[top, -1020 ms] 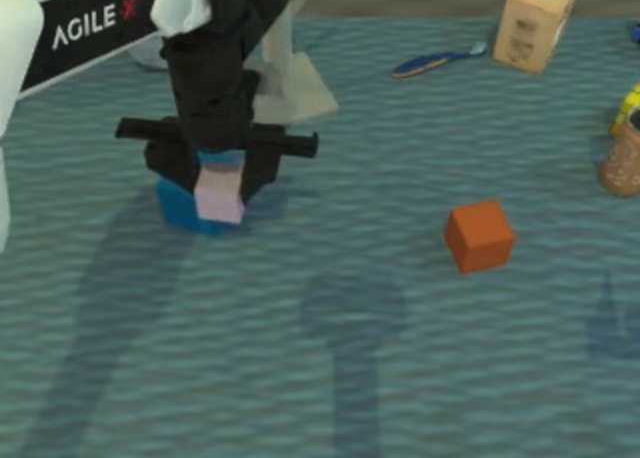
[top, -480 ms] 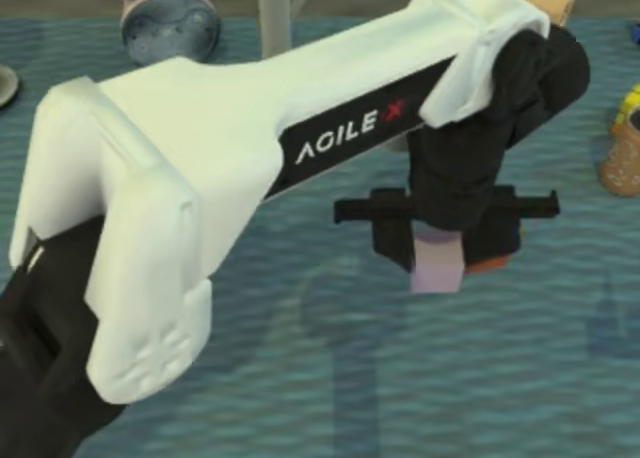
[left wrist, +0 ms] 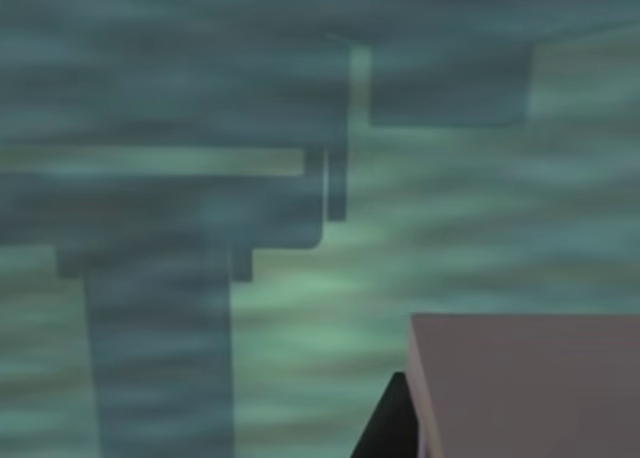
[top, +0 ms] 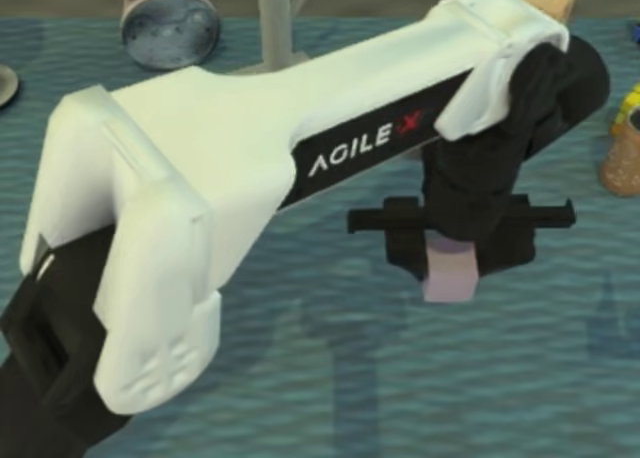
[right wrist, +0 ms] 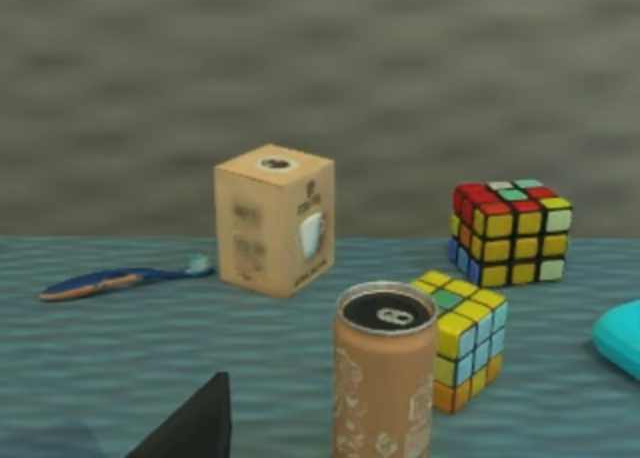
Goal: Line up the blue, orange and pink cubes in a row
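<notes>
Left arm: reaches across the table from the top view's lower left toward the right of centre; its white housing fills much of that view.
Marking: black panel on the left arm reads "AGILE" followed by a red "X".
Left gripper: pointing down, fingers closed on the pink cube, which sits between them.
Pink cube, left wrist view: one pale face fills a corner, with teal table surface and arm shadows beyond it.
Blue and orange cubes: not visible in any view; the arm covers much of the table.
Right arm: not visible in the top view; the right wrist view shows only a dark finger tip, so the finger spacing cannot be told.
Right wrist view: tan carton with a round hole on top and a printed cup graphic, text illegible; copper can; two puzzle cubes; blue toothbrush.
Top view only: grey round object at the far edge.
</notes>
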You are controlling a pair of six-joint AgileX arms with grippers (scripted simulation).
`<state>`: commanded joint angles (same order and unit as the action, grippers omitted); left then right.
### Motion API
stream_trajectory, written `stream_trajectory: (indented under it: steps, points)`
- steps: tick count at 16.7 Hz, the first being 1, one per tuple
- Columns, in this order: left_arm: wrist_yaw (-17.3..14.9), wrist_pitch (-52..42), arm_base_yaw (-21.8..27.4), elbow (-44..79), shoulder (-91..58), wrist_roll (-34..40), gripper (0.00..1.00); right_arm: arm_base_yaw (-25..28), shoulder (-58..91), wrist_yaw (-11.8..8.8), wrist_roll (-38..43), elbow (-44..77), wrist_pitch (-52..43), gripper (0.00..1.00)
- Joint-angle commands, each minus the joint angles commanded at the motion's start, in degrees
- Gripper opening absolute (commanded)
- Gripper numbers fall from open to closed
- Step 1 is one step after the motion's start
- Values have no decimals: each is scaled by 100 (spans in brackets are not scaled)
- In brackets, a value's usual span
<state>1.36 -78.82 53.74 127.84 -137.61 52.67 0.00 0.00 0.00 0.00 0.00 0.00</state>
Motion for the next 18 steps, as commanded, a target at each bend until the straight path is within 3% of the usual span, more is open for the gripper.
stream_trajectory:
  steps: [6, 11, 18]
  points:
    - [4, 1231, -12, -1135, -91, 11, 0, 0, 0, 0, 0, 0, 0, 100]
    - [6, 1404, -7, -1305, -121, 16, 0, 0, 0, 0, 0, 0, 0, 100]
    - [6, 1404, -7, -1305, -121, 16, 53, 0, 0, 0, 0, 0, 0, 100]
